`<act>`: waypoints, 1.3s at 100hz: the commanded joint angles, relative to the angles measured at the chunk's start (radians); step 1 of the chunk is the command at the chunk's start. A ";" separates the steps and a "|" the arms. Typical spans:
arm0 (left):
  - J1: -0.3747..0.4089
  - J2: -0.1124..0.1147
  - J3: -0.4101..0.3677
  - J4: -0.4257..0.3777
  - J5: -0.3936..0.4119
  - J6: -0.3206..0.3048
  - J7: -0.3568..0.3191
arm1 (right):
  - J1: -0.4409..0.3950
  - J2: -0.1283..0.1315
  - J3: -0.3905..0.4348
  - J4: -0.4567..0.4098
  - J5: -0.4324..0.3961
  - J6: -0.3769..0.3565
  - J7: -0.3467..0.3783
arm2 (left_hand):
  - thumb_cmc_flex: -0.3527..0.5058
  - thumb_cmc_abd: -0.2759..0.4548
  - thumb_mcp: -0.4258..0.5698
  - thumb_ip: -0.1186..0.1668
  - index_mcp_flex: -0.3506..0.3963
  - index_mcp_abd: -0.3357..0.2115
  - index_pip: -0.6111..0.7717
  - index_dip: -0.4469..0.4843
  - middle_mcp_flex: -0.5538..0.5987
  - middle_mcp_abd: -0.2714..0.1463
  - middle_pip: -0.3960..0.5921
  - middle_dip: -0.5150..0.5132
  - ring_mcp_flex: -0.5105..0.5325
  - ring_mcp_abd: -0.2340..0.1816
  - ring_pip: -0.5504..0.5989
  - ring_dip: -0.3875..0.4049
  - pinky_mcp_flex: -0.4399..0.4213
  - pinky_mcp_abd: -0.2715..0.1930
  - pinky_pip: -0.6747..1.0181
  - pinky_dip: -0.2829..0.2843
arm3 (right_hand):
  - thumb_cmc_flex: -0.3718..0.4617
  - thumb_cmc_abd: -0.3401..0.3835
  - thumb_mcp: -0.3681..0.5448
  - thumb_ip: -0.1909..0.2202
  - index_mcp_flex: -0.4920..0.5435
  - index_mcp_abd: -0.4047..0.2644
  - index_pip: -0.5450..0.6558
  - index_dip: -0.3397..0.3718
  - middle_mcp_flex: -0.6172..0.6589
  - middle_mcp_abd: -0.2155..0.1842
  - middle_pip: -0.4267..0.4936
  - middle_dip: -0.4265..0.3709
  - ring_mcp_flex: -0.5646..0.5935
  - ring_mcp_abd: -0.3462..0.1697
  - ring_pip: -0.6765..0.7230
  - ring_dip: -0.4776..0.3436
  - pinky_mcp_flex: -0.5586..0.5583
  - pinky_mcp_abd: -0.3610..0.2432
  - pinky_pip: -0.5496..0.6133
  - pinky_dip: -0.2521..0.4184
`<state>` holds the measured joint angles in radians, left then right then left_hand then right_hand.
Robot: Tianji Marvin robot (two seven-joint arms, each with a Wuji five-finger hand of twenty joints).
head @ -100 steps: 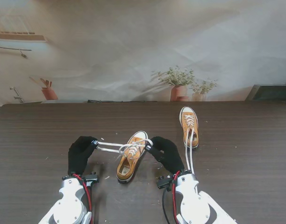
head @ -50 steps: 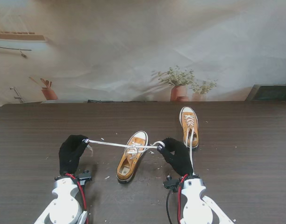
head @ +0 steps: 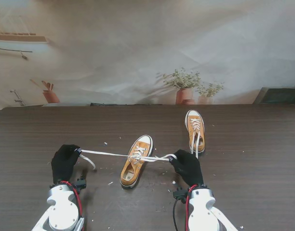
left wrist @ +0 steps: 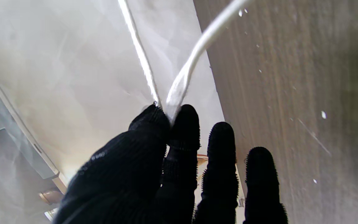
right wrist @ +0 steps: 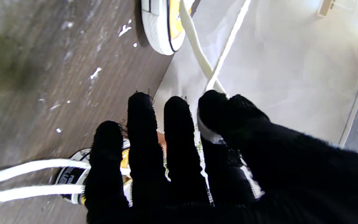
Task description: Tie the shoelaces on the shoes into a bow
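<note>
Lace drawn taut across the near shoe

Left hand (head: 64, 162) and right hand (head: 187, 166) each pinch a lace (head: 109, 154) end in their fingers (left wrist: 183, 124); shoe (head: 135, 160) lies midway between them.

Near yellow shoe (head: 135, 163) is lying angled, its white laces (head: 109, 154) stretching taut sideways across it. Second yellow shoe (head: 195, 126) is sitting farther right, laces trailing toward me.

Dark table (head: 263, 163); potted plants (head: 184, 86), perhaps printed.
</note>
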<state>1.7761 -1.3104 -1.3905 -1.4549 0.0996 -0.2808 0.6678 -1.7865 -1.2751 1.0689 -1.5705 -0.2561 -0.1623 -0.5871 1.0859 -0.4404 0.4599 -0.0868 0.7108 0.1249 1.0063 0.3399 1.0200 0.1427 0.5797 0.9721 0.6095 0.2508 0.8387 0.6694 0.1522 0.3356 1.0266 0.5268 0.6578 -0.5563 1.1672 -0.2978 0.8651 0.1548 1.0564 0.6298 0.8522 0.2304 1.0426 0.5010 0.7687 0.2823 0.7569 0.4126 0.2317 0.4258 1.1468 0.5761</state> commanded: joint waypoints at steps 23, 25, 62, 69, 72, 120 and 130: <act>-0.016 -0.006 -0.033 0.045 0.024 0.039 0.032 | -0.024 -0.004 0.025 0.025 -0.036 0.055 -0.035 | 0.007 0.001 0.014 -0.001 0.009 -0.217 0.058 0.035 0.007 -0.031 0.021 -0.005 -0.006 -0.014 0.026 -0.027 -0.010 -0.035 0.027 0.018 | 0.069 -0.010 0.037 -0.016 0.068 0.010 0.103 0.049 0.037 0.039 0.035 0.000 0.026 0.014 0.039 0.025 -0.007 0.020 0.037 0.018; -0.017 -0.007 -0.035 0.048 0.027 0.042 0.035 | -0.025 -0.004 0.026 0.025 -0.036 0.059 -0.037 | 0.007 0.000 0.014 -0.001 0.009 -0.216 0.058 0.034 0.008 -0.031 0.021 -0.005 -0.006 -0.013 0.026 -0.027 -0.010 -0.034 0.027 0.019 | 0.070 -0.012 0.037 -0.016 0.068 0.012 0.102 0.049 0.037 0.040 0.035 -0.001 0.027 0.014 0.041 0.026 -0.006 0.021 0.039 0.018; -0.013 -0.005 -0.074 0.048 0.055 0.120 0.047 | -0.046 -0.003 0.042 0.031 -0.047 0.111 -0.043 | 0.015 0.006 0.006 0.001 0.005 -0.210 0.055 0.035 0.000 -0.028 0.019 -0.003 -0.017 -0.012 0.025 -0.029 -0.020 -0.036 0.026 0.019 | 0.078 -0.026 0.049 -0.016 0.077 0.025 0.099 0.041 0.050 0.055 0.035 -0.011 0.040 0.026 0.046 0.024 0.011 0.036 0.058 0.012; -0.013 -0.005 -0.082 0.048 0.059 0.126 0.050 | -0.050 -0.002 0.044 0.029 -0.045 0.119 -0.037 | 0.018 0.004 0.006 0.002 0.005 -0.208 0.055 0.035 0.001 -0.027 0.018 -0.004 -0.016 -0.011 0.025 -0.029 -0.020 -0.036 0.026 0.019 | 0.076 -0.027 0.049 -0.017 0.078 0.023 0.097 0.039 0.050 0.055 0.034 -0.012 0.045 0.027 0.047 0.024 0.020 0.038 0.063 0.012; -0.013 -0.005 -0.084 0.049 0.062 0.129 0.051 | -0.051 -0.001 0.044 0.029 -0.045 0.121 -0.035 | 0.017 0.003 0.005 0.002 0.006 -0.209 0.055 0.035 0.003 -0.027 0.018 -0.004 -0.017 -0.011 0.025 -0.029 -0.020 -0.036 0.026 0.019 | 0.076 -0.026 0.049 -0.016 0.078 0.023 0.097 0.039 0.050 0.054 0.034 -0.012 0.045 0.027 0.047 0.023 0.021 0.038 0.064 0.012; 0.040 0.010 -0.110 -0.024 0.013 0.126 -0.038 | -0.077 0.005 0.057 0.001 -0.061 0.111 -0.030 | 0.151 0.167 -0.342 0.079 -0.215 -0.206 -0.101 0.082 -0.626 0.043 -0.038 -0.277 -0.499 -0.025 -0.263 -0.118 -0.216 -0.184 -0.691 -0.230 | -0.076 -0.060 0.048 -0.023 -0.018 -0.129 -0.028 -0.186 -0.059 0.008 -0.052 -0.031 -0.029 0.024 -0.061 -0.018 -0.037 0.006 0.007 -0.033; 0.057 0.014 -0.114 -0.046 0.014 0.091 -0.047 | -0.100 0.006 0.072 -0.024 -0.083 0.097 -0.050 | -0.001 0.236 -0.360 0.074 -0.328 -0.111 -0.394 0.036 -0.826 0.014 -0.198 -0.431 -0.550 -0.079 -0.619 -0.191 -0.211 -0.216 -0.977 -0.172 | -0.175 -0.060 0.079 -0.010 -0.116 -0.092 -0.140 -0.300 -0.156 0.010 -0.092 -0.042 -0.090 0.024 -0.099 -0.027 -0.084 -0.009 -0.030 -0.046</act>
<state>1.8286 -1.3018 -1.5080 -1.5043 0.0585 -0.1702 0.5880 -1.8644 -1.2765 1.1315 -1.5675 -0.3268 -0.0582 -0.6332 1.1553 -0.2720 0.1327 -0.0212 0.4539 0.0383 0.7584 0.4042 0.2999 0.1810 0.4670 0.6333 0.1138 0.2245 0.3764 0.5140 -0.0504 0.2220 0.1635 0.3658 0.5494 -0.6127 1.1999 -0.2990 0.7986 0.0599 0.9796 0.3916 0.7565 0.2539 0.9660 0.4752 0.7189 0.3072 0.6885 0.4054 0.1793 0.4464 1.1414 0.5488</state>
